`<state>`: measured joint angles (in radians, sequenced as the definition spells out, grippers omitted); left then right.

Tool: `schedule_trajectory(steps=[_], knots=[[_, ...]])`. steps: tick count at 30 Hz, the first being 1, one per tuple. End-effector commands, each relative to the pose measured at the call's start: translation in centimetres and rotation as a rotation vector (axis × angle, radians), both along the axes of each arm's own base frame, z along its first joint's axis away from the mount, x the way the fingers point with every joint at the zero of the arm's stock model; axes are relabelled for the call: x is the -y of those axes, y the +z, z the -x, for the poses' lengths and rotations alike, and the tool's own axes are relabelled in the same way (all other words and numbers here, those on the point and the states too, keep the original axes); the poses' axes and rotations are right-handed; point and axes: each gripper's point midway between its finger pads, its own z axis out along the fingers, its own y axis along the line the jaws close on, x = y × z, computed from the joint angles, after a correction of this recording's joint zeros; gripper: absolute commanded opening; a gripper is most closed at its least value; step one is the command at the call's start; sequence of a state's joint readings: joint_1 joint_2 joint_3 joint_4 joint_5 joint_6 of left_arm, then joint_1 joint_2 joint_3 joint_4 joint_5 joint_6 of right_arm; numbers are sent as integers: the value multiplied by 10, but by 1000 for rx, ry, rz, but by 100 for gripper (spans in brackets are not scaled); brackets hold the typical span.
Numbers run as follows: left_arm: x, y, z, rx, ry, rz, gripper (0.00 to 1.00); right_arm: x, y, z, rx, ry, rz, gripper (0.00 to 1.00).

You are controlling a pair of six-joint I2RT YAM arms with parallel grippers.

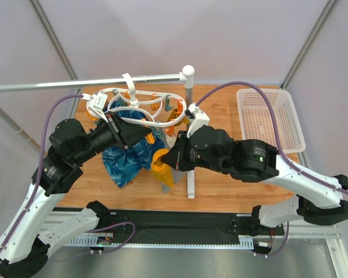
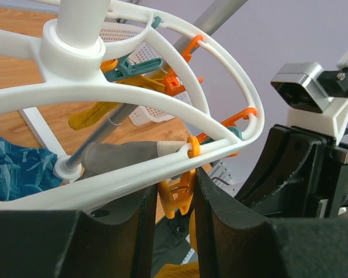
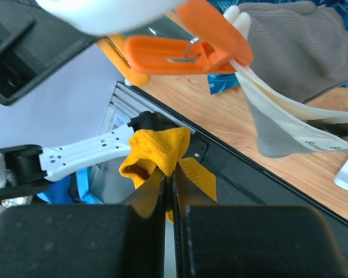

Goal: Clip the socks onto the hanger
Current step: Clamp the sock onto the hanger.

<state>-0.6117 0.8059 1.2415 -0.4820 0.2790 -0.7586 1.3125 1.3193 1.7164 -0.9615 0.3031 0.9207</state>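
Note:
The white hanger point(image 1: 140, 105) with orange clips hangs from the grey rail. In the left wrist view my left gripper point(image 2: 174, 188) is shut on one orange clip point(image 2: 177, 197) that dangles from the hanger's outer ring point(image 2: 162, 95); both fingers press its sides. A mustard-yellow sock point(image 3: 156, 152) is bunched in my shut right gripper point(image 3: 169, 174), which is held just below and in front of the hanger point(image 1: 165, 161). The top of that sock point(image 2: 180, 269) shows under the held clip. Another yellow sock point(image 2: 95, 116) hangs from a clip at the hanger's far side.
A blue patterned cloth point(image 1: 124, 157) lies on the table under the hanger. A grey and beige garment point(image 3: 296, 58) is clipped by an orange clip point(image 3: 185, 49). The rail's post point(image 1: 189, 133) stands mid-table, and a white basket point(image 1: 271, 119) sits at the right.

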Motion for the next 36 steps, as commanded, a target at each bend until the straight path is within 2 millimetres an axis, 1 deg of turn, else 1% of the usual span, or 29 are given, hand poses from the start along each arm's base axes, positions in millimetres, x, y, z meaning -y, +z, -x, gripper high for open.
schedule_trajectory(steps=[1, 2, 5, 6, 7, 9, 12, 16, 21, 23, 24, 29, 31, 32, 36], knots=[[5, -14, 9, 23, -75, -63, 0, -10, 25, -11, -30, -84, -101, 0], [6, -15, 9, 27, -78, -62, 0, -14, 25, -14, -37, -97, -89, 0], [9, -10, 12, 48, -102, -40, 0, -18, 23, -18, -43, -100, -86, 0], [9, -5, 13, 63, -106, -26, 0, -21, 22, -20, -53, -101, -87, 0], [8, -5, 14, 67, -105, -24, 0, -20, 21, -26, -61, -114, -89, 0], [7, -3, 15, 79, -105, -23, 0, -23, 17, -30, -73, -117, -86, 0], [3, 0, 17, 90, -93, -22, 0, -23, 12, -35, -83, -121, -86, 0], [3, 2, 20, 104, -105, -24, 0, -21, 13, -44, -95, -146, -108, 0], [1, -4, 18, 103, -93, -47, 0, -26, 14, -47, -124, -118, -120, 0], [2, -3, 19, 106, -97, -45, 0, -24, 15, -48, -121, -112, -135, 0], [2, -4, 20, 105, -107, -47, 0, -24, 19, -49, -110, -116, -156, 0], [2, -5, 20, 107, -106, -63, 0, -16, 24, -57, -126, -152, -181, 0], [2, -6, 18, 110, -103, -75, 0, -18, 25, -59, -132, -159, -186, 0], [1, -10, 16, 107, -100, -91, 0, -20, 25, -58, -138, -155, -185, 0], [0, -9, 14, 130, -90, -109, 0, -25, 25, -62, -157, -159, -160, 0]])
